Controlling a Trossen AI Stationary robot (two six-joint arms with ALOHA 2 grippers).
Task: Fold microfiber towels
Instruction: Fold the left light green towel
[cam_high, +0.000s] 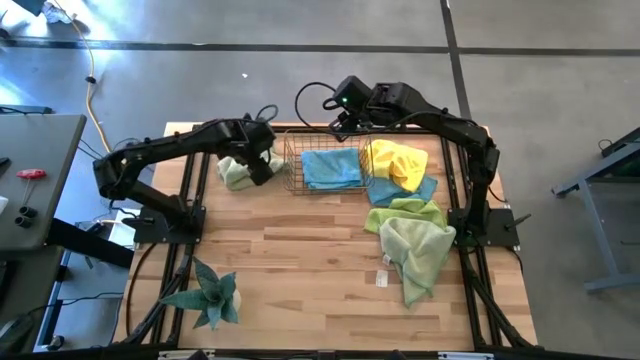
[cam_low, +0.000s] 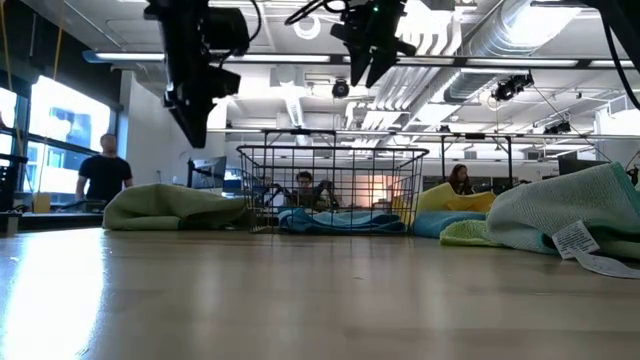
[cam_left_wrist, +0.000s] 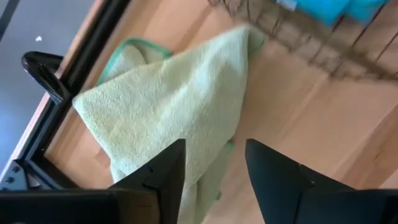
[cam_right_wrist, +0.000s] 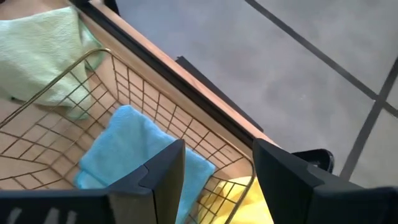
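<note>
Open-plan lab: exposed ducts, workstations

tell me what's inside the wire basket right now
A light blue towel lies inside the wire basket, covering most of its floor. The yellow towel lies at the basket's right edge. Anything beneath the blue towel is hidden.

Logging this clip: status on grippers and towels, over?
Left gripper open above the pale green towel, holding nothing. Right gripper open over the basket, blue towel inside. Other towels piled unfolded at right. Nothing in the way.
</note>
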